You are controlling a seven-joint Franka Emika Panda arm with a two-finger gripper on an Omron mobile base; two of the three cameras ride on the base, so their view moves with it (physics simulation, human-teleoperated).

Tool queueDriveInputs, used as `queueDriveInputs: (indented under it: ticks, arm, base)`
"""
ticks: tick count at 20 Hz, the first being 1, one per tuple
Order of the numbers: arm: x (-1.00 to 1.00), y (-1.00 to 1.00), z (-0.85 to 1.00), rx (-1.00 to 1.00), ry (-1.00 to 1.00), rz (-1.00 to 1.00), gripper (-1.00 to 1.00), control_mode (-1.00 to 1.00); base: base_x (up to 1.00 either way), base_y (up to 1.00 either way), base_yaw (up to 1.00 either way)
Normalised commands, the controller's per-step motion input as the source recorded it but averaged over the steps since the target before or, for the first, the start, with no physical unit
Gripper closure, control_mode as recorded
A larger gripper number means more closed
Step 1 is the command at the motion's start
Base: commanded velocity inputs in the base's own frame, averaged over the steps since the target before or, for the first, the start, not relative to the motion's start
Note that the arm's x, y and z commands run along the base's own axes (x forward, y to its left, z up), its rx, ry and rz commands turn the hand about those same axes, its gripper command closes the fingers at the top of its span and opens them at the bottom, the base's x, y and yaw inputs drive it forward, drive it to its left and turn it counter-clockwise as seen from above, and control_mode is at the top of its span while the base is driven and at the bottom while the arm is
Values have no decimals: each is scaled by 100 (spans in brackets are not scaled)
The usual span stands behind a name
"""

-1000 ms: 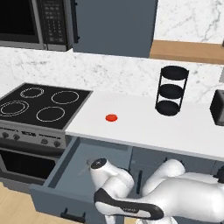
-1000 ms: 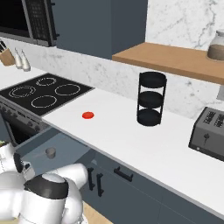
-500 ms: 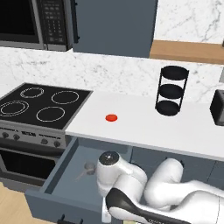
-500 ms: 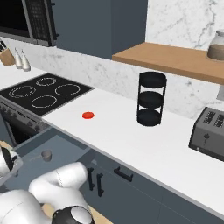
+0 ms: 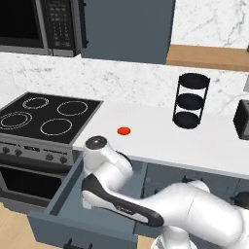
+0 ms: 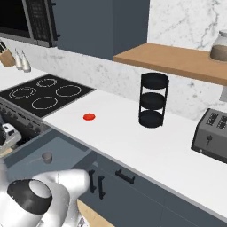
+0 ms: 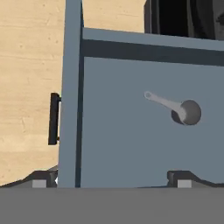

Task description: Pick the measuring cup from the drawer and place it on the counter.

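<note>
The drawer (image 7: pixel 122 140) stands pulled out below the counter (image 5: pixel 160 142), its front panel and dark bar handle (image 7: pixel 54 118) on the left of the hand view. On its floor lies the measuring cup (image 7: pixel 188 113), a small grey bowl with a thin handle pointing up-left. My gripper (image 7: pixel 112 179) hangs above the drawer, open, with nothing between its fingertips (image 7: pixel 41 180); the cup is up and to the right of its centre line. From the right base view the cup (image 6: pixel 47 156) sits alone in the open drawer (image 6: pixel 62 146), and my white arm reaches over the drawer (image 5: pixel 63 189).
A flat red disc (image 5: pixel 124 131) lies on the counter (image 6: pixel 146 146) near the black stovetop (image 5: pixel 44 116). A black three-tier stand (image 5: pixel 191 100) and a toaster (image 6: pixel 213 135) sit farther right. The oven front is left of the drawer. Wooden floor (image 7: pixel 26 65) lies beyond the drawer front.
My arm has swung up and farther over the open drawer. The cup and drawer have come out a little farther; the red disc stays where it was. The jaws remain open.
</note>
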Motion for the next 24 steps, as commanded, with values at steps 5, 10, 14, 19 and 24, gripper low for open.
queueDriveInputs:
  ticks: [5,10,14,19,24]
  arm:
    - [85,-40,-58,-7,18,37,-100,-100]
    - [11,-25,-52,-1,3,25,-100,-100]
    - [5,28,-74,-15,-3,18,-100,-100]
    - [2,26,-43,-8,-2,16,-100,-100]
    - [30,3,-44,-4,0,17,-100,-100]
  base:
    - [0,0,0]
    - [0,0,0]
    - [0,0,0]
    - [0,0,0]
    - [0,0,0]
